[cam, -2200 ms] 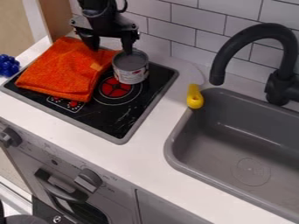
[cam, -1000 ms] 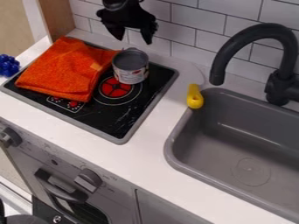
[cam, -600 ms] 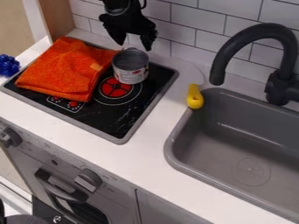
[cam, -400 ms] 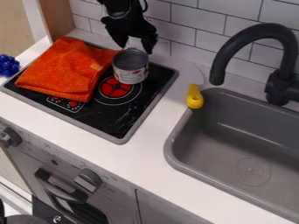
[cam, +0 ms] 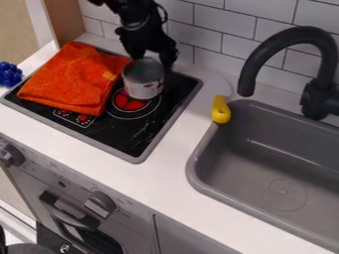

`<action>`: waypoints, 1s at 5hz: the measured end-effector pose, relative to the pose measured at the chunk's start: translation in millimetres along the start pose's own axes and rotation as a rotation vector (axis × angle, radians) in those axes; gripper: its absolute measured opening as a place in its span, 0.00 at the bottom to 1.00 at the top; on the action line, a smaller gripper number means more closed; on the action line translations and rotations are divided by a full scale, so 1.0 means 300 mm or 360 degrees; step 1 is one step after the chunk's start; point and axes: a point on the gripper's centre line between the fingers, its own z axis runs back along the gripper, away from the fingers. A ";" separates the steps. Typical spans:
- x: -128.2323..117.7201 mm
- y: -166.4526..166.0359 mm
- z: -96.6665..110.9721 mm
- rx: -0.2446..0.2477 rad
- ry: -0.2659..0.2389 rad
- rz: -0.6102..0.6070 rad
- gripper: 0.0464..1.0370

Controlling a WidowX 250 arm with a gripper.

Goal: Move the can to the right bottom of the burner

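The gripper (cam: 153, 60) hangs over the back of the stove, its two fingers apart: one is at the can's back rim, the other beside its right side. The grey open-topped can (cam: 143, 85) stands on the black cooktop, over the back part of the red burner (cam: 130, 103). Whether the fingers touch the can, I cannot tell. The burner's front part is visible below the can.
A folded orange cloth (cam: 76, 82) covers the cooktop's left side, close to the can. Beyond the stove's right edge lie a yellow object (cam: 220, 109), the grey sink (cam: 265, 163) and a black faucet (cam: 291, 37). Blue balls (cam: 9, 74) sit far left.
The gripper first rose off the can's left side and shifted right, then came down at the can's back. The can has slid slightly left and toward the front.
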 end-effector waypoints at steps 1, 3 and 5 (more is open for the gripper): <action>-0.043 -0.004 -0.003 0.0036 0.0055 0.0028 0.96; -0.088 -0.009 0.058 0.0086 0.0118 0.0106 0.96; -0.164 -0.039 0.064 0.0181 0.0219 0.0064 0.96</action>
